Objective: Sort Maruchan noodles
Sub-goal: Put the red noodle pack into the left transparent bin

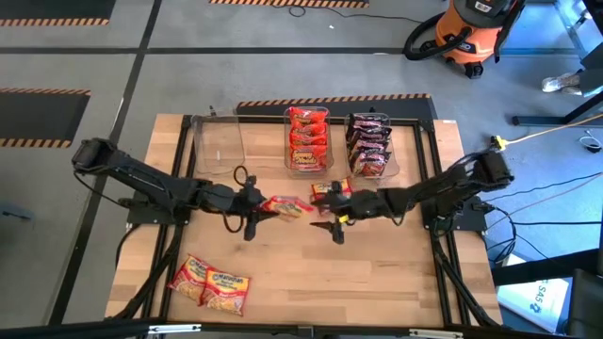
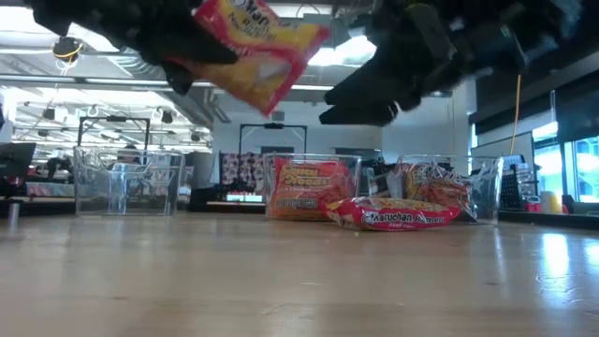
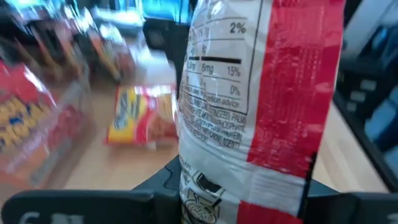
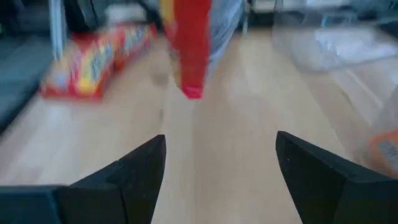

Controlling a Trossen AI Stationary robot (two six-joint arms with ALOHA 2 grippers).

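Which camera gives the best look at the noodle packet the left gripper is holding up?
The left wrist view: the held packet fills the picture, its printed back readable. The low view shows its yellow-and-red front raised above the table. The high view shows it small at the left gripper. The right wrist view catches only a blurred red edge.

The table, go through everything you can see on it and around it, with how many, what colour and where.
Clear bins: three, along the far edge; the left one looks empty.
Red packets: a stack, count unclear, in the middle bin.
Dark packets: a stack, count unclear, in the right bin.
Orange-yellow packets: two, near left corner of the table.
Loose packet: one, red and yellow, on the table by the right gripper.
Held packet: one, red and yellow, lifted off the table at centre.
Shop vacuum: one, orange and black, on the floor beyond the table.
Left gripper: shut on the held packet.
Right gripper: open, empty, facing the held packet.
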